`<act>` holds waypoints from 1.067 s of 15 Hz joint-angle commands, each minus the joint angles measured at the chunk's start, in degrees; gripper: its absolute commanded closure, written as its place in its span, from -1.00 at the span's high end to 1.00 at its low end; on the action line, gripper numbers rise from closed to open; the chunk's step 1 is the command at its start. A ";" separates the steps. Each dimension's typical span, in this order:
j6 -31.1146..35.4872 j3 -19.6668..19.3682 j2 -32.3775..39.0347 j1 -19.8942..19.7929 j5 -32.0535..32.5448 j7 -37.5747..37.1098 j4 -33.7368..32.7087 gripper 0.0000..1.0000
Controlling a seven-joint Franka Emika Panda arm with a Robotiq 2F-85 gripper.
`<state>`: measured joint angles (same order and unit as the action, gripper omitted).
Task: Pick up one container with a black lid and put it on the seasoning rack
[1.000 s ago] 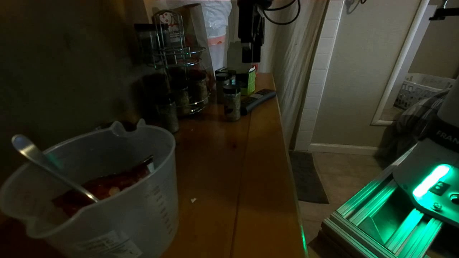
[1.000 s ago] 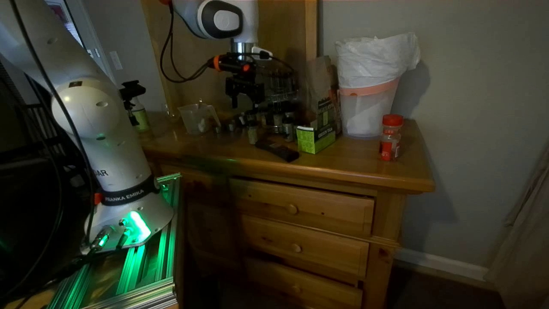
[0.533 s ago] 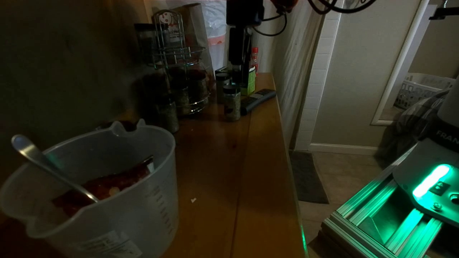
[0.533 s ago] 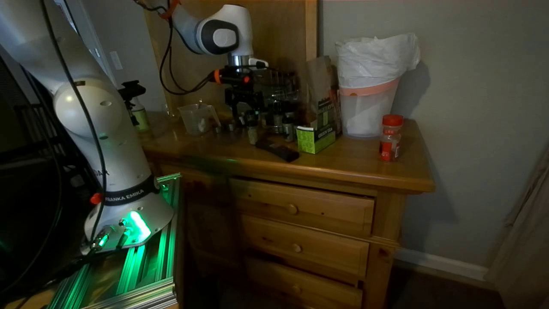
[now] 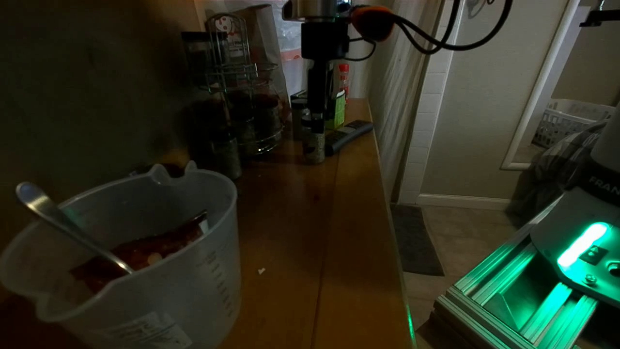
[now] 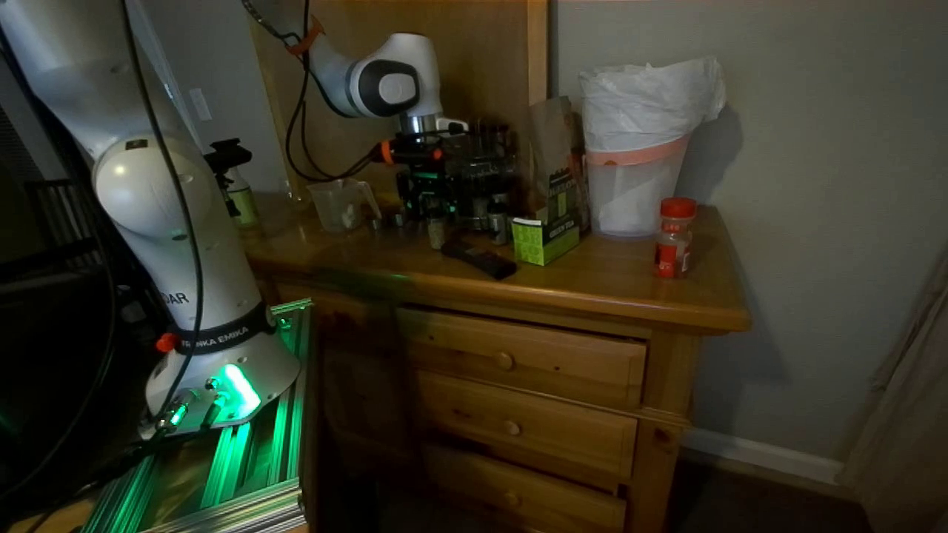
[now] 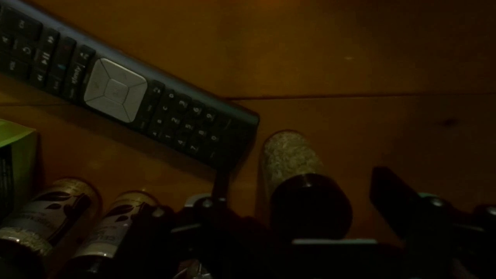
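Black-lidded container (image 7: 304, 184) stands upright between the front edge of the table (image 5: 295, 232) and the seasoning rack (image 5: 242, 69), which sits toward the back edge. Gripper (image 7: 300, 174) spread, jaws straddling the container without visible contact, presumably to centre it before closing. Remote (image 7: 131, 91) just beside probably argues for a high grasp.

- Three jars (image 7: 302, 182) in the wrist view: one toward four o'clock, two toward eight.
- One rack (image 5: 232, 69), eleven o'clock in an exterior view, its jars too dark to count.
- One gripper (image 7: 301, 176).
- One remote (image 7: 124, 91), ten o'clock in the wrist view.
- One box (image 7: 19, 155), nine o'clock there.
- One jug (image 5: 203, 271), eight o'clock in an exterior view, with one spoon (image 5: 72, 229).
- One mat (image 5: 415, 242), four o'clock there.
- One bin (image 6: 633, 196), two o'clock in an exterior view.
- Three knobs (image 6: 505, 360), between five and six o'clock there.
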<state>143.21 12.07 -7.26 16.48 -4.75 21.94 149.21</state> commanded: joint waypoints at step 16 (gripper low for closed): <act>-13.09 0.94 -7.92 1.98 -3.60 1.20 -5.68 -0.52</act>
<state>141.21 13.10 -7.97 16.91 -5.10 22.24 146.65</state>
